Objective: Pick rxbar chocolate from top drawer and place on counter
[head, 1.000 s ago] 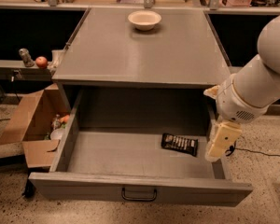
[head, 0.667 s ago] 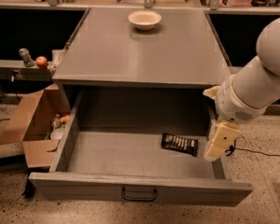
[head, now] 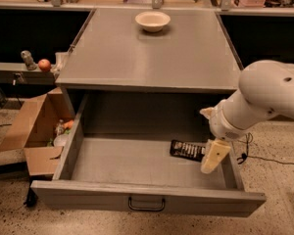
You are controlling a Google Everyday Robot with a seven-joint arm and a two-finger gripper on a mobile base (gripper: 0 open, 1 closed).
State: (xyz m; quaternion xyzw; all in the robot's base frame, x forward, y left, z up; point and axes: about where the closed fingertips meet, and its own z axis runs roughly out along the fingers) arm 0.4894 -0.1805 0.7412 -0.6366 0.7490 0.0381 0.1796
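One rxbar chocolate (head: 187, 150) lies flat in the top drawer (head: 147, 199), just left of my gripper (head: 214, 156), which hangs low there, I'd say, to line up the grab. It's spread wide open. The counter (head: 147, 58) sits above it.

Cream hand (head: 214, 156) hangs in the grey top drawer (head: 88, 197) beside the black, white-lettered rxbar chocolate (head: 186, 150)

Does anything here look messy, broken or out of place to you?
Nothing looks spilled or broken. The top drawer stands wide open with only the rxbar chocolate lying slightly askew near its right side, the robot's hand hanging at its right end.
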